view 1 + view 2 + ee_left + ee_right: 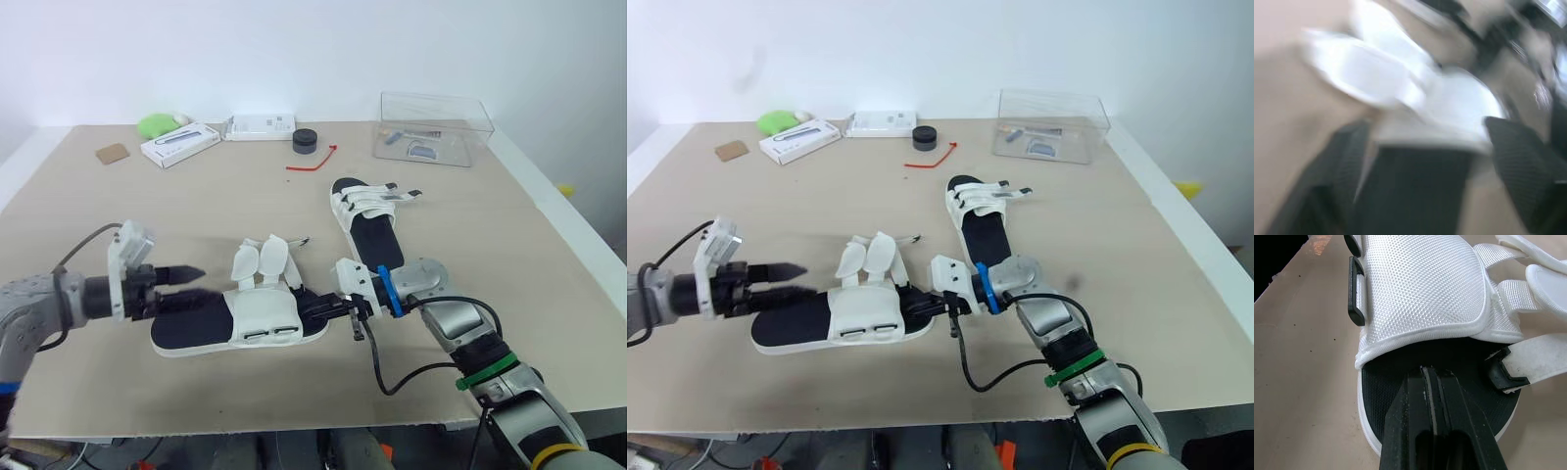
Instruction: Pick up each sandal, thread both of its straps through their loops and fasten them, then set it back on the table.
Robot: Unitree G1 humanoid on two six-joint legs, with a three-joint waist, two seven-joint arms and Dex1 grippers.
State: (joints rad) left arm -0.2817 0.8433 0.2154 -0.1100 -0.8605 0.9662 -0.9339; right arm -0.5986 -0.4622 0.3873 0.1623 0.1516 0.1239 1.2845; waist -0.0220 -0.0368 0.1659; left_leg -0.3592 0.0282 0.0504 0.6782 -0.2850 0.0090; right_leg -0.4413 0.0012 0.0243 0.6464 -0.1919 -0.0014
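The near sandal (240, 321) lies flat on the table, black footbed up, with a white upper (1420, 289). Its two white straps (265, 262) stand loose and unthreaded on the far side. My left gripper (191, 284) is at its heel end, open, with the fingers above the table. My right gripper (331, 309) is at the toe end. Its fingers (1422, 396) are pressed together, resting on the footbed with the tips at the edge of the white upper. A second sandal (367, 220) lies farther back, its straps lying across the footbed.
A clear plastic box (431, 127) stands at the back right. Along the back lie a black round puck (306, 140), a red tie (313, 162), two white boxes (179, 144) (260, 127), a green object (157, 124) and a cardboard scrap (113, 153). The table's front edge is close below the near sandal.
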